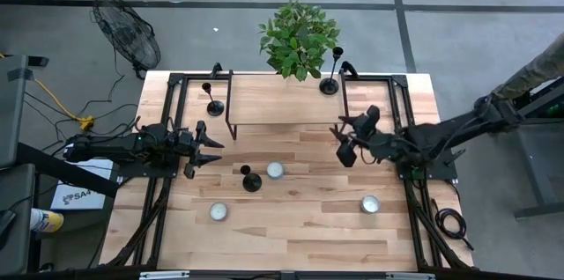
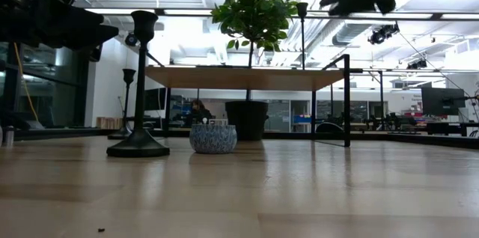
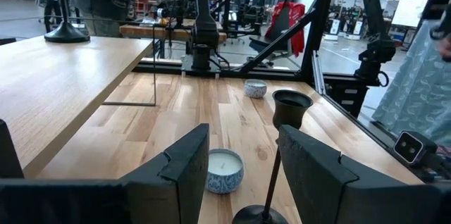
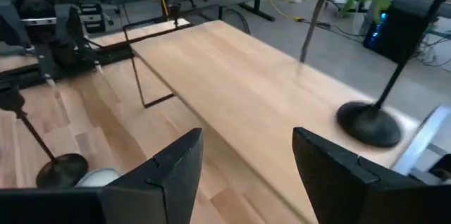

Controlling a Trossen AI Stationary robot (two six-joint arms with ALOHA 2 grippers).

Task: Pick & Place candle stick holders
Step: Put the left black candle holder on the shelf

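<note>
Left hand (image 1: 214,150) hovers over the worktop (image 1: 300,236), fingers parted to a moderate gap, nothing between them. Just ahead of its fingertips stands 1 candle stick holder (image 1: 250,180), upright on the bare wood; in the left wrist view its cup and stem sit in line with the gap between the fingers. My reading: the hand is squared up to this holder for a side grasp on the stem, not yet closed.

A white candle (image 1: 275,170) sits just beside that holder, on the side away from the left hand. It could be nudged if the approach runs long.

Right hand (image 1: 344,143) hangs above the worktop, fingers wide, empty. It points toward the raised shelf (image 1: 282,95). A 2nd holder (image 1: 330,81) stands on the shelf ahead of this hand, near the potted plant (image 1: 298,38). A 3rd holder (image 1: 213,104) stands beyond the left hand, by the shelf's far end; whether it rests on the shelf or the worktop beside it I cannot tell.

Look of the holders: matte black, round flared base, thin straight stem, small cup on top. Top-heavy in shape, so likely to tip if caught high and pushed.

2 more candles lie on the worktop: 1 nearest the left hand (image 1: 218,212), 1 nearest the right (image 1: 370,203).
</note>
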